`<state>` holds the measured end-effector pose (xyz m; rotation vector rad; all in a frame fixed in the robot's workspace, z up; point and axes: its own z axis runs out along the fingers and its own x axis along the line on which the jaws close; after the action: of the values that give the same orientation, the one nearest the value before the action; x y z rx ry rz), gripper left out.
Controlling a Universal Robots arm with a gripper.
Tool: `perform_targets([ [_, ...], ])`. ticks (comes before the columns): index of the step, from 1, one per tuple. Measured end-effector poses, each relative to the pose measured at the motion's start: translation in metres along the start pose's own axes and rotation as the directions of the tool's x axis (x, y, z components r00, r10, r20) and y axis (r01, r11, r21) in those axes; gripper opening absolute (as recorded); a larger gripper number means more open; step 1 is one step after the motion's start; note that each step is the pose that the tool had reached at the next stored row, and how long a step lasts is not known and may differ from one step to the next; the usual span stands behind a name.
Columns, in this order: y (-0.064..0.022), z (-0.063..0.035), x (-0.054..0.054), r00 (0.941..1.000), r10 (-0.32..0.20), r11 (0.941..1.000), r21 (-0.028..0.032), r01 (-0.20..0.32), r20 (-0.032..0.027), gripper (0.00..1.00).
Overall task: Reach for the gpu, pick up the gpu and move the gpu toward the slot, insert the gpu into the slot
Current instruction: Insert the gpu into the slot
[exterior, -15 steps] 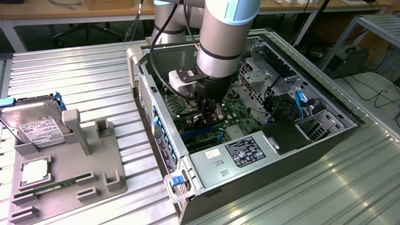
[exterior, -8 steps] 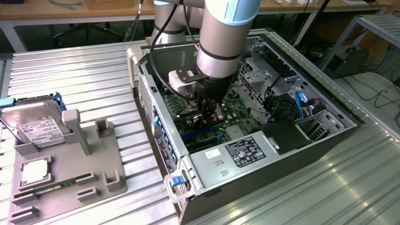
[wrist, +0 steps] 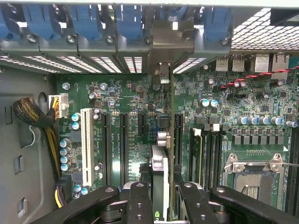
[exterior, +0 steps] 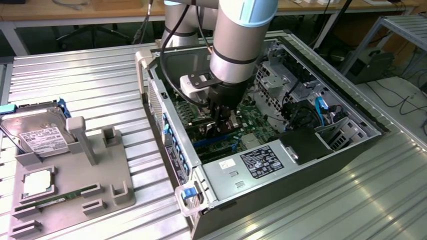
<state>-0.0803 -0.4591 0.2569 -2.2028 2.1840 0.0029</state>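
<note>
Wrist view looks straight down the gpu (wrist: 163,158), seen edge-on, with the gripper (wrist: 164,198) astride it. The fingers (wrist: 140,203) pinch the gpu from both sides, so it is held, not loose. The card stands upright over the green motherboard (wrist: 117,93), its silver bracket (wrist: 162,44) up against the rear wall under the blue latches (wrist: 128,21). It sits between two long black slots (wrist: 124,144), well apart from the white slot (wrist: 86,144). Exterior view has the gripper (exterior: 223,122) deep inside the open case (exterior: 227,172), which lies on the ribbed surface (exterior: 87,80). The blue slot (exterior: 217,144) shows just beside the fingers, on the exterior view's left. Whether the card edge is in the slot or just above it, I cannot tell, since the card hides that. Judged step: insertion. To do it well, keep the card vertical and its long edge parallel to the slot, and let the bracket run flat against the rear opening, not catching on it. Press straight down with an even load at both ends, no rocking sideways into the neighbouring slots. Off to the exterior view's left are the hard drive (exterior: 37,132) and memory stick (exterior: 50,202) on their grey holder (exterior: 100,170), not involved.
</note>
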Motion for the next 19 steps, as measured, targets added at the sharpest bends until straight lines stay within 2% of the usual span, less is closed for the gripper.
perform_targets([
  [1, -0.0001, 0.0001, 0.0, 1.0, 0.0, 1.0, -0.0024, 0.0, 0.0001, 0.27],
  [4, 0.0, 0.0, 0.0, 1.0, 0.0, 0.9999, -0.015, 0.0, 0.0001, 0.27],
  [9, 0.0, 0.0, 0.0031, 1.0, 0.0, 0.9999, -0.0157, 0.0, 0.0002, 0.27],
  [19, 0.0, 0.0007, 0.0021, 1.0, 0.0, 0.9999, -0.0172, 0.0, 0.0002, 0.27],
])
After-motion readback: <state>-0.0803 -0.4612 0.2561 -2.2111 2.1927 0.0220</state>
